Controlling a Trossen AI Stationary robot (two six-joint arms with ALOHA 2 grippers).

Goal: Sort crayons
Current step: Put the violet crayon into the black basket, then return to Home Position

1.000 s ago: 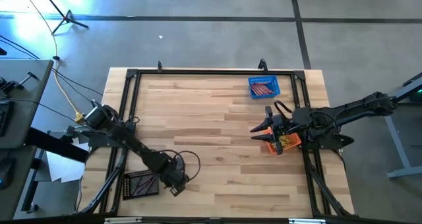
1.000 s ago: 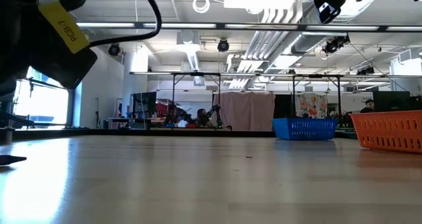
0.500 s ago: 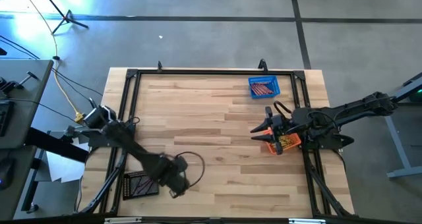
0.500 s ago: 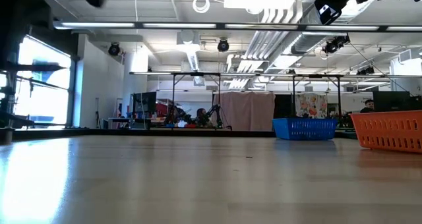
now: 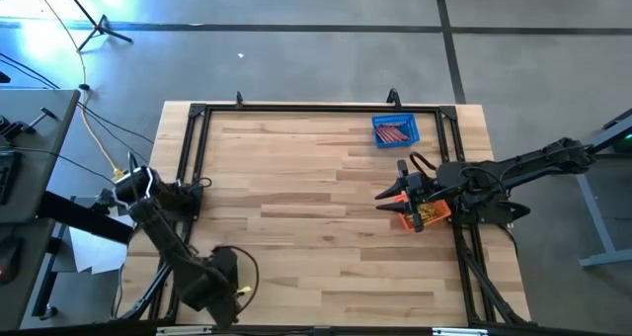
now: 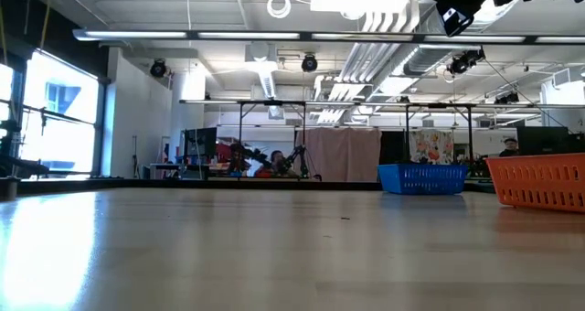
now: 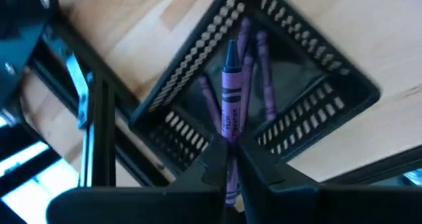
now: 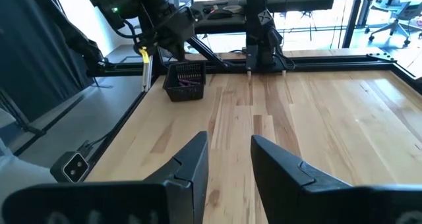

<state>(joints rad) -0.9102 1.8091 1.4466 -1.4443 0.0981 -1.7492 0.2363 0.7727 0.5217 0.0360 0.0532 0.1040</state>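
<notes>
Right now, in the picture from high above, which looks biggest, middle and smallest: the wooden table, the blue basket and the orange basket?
1. The wooden table, by far the largest.
2 and 3. The blue basket and the orange basket look about alike. The right gripper hides part of the orange one, so I won't rank them.
</notes>
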